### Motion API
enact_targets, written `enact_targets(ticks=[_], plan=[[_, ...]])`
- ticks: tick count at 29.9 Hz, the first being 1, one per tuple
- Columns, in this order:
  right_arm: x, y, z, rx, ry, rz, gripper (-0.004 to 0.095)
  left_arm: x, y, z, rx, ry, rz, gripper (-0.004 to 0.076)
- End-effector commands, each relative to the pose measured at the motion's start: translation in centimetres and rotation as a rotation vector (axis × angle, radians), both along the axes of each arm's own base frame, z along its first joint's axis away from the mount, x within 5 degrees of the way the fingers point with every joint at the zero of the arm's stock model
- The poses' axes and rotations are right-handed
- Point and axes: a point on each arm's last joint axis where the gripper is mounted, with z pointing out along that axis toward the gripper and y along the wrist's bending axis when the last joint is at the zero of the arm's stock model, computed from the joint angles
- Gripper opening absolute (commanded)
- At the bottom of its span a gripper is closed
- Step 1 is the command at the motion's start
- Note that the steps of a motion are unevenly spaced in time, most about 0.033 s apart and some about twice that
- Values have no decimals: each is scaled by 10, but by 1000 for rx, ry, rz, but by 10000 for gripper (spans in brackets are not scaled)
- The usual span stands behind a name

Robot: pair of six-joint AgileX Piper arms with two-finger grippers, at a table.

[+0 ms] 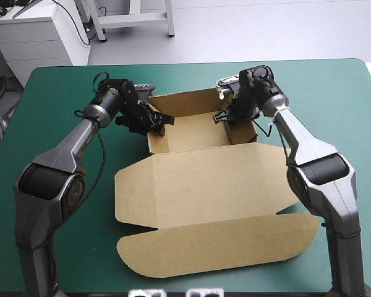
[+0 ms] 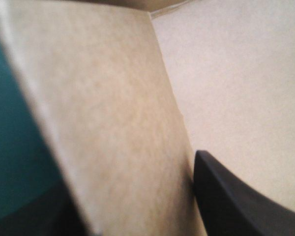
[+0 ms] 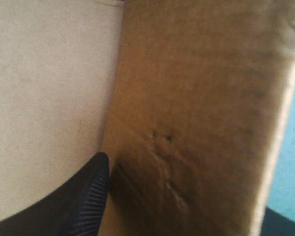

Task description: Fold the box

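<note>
Table [image 1: 49,93], teal-green. Box [image 1: 204,158], brown: open tray [image 1: 195,133] mid-table toward the far edge, lid [image 1: 204,192] flat toward the near edge, long axis left-right. Left gripper [image 1: 159,122]: fingers stand open around the tray's left wall. Right gripper [image 1: 227,116]: fingers stand open around its right wall. Arms equally near.

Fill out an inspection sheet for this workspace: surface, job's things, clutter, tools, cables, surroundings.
Surface: teal-green table cover, lying flat.
Job's things: brown cardboard box, an open tray with its walls raised at the far end and its lid flat toward the near edge.
Clutter: nothing seen.
Tools: left tool stands open around the tray's left wall, one black finger inside the tray; right tool stands open around the right wall.
Cables: nothing seen loose on the cover.
Surroundings: white cabinet, metal stand, grey floor and a dark chair beyond the table.
</note>
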Motion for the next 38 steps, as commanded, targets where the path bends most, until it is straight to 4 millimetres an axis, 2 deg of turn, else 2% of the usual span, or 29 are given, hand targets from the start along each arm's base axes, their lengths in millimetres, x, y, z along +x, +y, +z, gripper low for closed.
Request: enact_targets(ticks=[1,7,11,20,27,34,38], plan=[[-13,3,35,53,-39,27,508,-6,-2,44,-55,-105,-5,431],[-18,-14,71,76,-127,0,509,-8,-2,58,-50,-98,-30,431],[-21,-19,89,97,-168,1,512,-9,-1,67,-46,-107,-30,431],[-22,-20,90,87,-174,20,514,-12,6,70,27,-72,-17,431],[-24,-20,94,90,-183,20,514,-12,5,99,-14,-127,35,431],[-39,-30,128,69,-268,6,514,-13,6,123,-58,-187,72,424],[-57,-35,157,91,-333,-4,514,-25,10,144,-67,-240,52,351]])
